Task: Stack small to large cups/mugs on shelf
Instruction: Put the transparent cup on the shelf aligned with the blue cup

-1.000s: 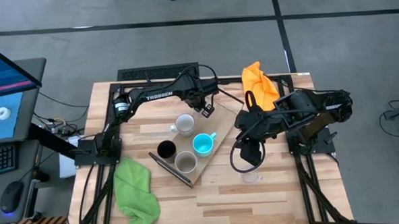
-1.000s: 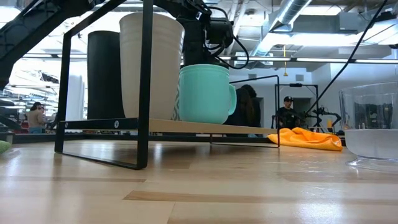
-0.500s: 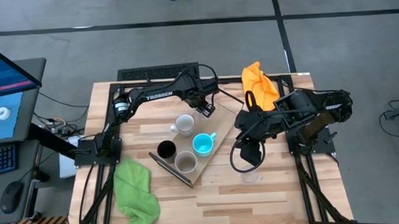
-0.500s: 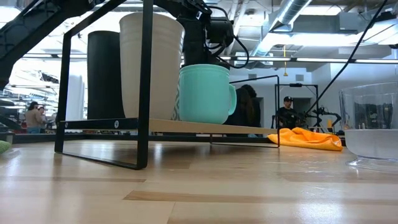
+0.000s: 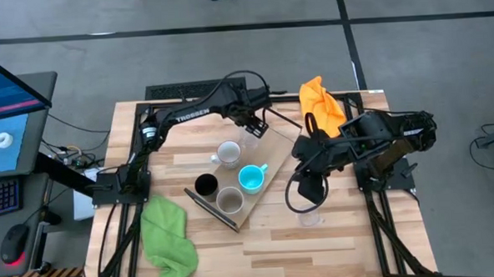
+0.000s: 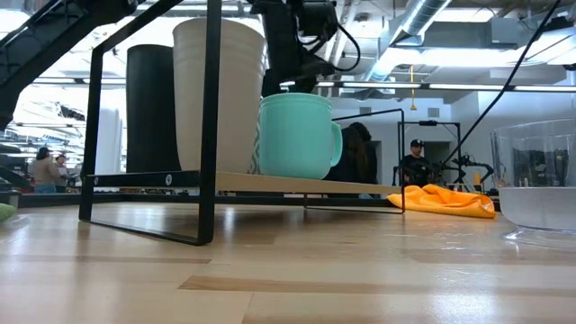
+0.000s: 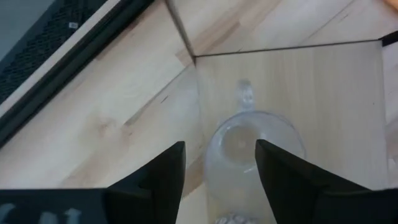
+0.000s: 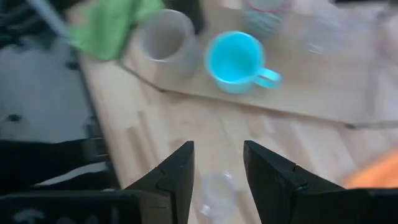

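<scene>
A: Shelf (image 5: 269, 158) contents?
B: White mug (image 5: 228, 153), blue mug (image 5: 250, 179), black cup (image 5: 205, 185), beige-grey cup (image 5: 229, 200), and one clear glass (image 7: 252, 146) standing at the far end.
A: Left gripper (image 7: 219, 168)?
B: Above that clear glass, fingers spread to either side of it, not touching.
A: Second glass (image 8: 215, 188)?
B: On the tabletop (image 5: 343, 234), off the shelf, near the blue mug's side.
A: Right gripper (image 8: 217, 171)?
B: Above the second glass, fingers spread, nothing held.
</scene>
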`<state>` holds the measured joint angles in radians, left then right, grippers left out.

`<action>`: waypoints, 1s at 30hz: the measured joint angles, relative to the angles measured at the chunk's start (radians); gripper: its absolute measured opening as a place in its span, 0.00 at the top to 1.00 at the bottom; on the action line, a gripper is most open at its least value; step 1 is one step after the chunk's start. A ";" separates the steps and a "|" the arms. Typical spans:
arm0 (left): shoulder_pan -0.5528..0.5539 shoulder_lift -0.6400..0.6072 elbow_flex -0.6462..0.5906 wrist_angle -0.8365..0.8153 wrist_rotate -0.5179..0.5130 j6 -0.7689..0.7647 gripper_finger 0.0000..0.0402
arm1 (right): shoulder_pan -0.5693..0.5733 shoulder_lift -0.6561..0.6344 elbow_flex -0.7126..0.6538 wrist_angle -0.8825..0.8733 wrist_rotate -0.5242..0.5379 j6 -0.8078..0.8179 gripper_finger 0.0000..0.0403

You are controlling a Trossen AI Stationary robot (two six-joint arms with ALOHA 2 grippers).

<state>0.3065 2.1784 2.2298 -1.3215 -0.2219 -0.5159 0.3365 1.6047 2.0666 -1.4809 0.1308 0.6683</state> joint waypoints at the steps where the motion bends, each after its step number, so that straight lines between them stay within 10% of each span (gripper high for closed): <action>1: 0.000 0.000 0.013 -0.021 -0.001 0.000 0.53 | 0.000 0.000 0.000 -0.024 0.015 0.015 0.60; 13: -0.052 -0.091 0.106 -0.193 0.084 0.012 0.53 | 0.072 -0.032 -0.373 -0.077 0.007 0.203 0.58; 30: -0.276 -0.436 0.108 -0.217 0.001 -0.152 0.53 | 0.141 -0.194 -0.998 0.457 -0.134 0.327 0.47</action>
<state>0.0305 1.7425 2.3375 -1.5388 -0.2207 -0.6677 0.4778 1.4110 1.0685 -1.0243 -0.0035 0.9953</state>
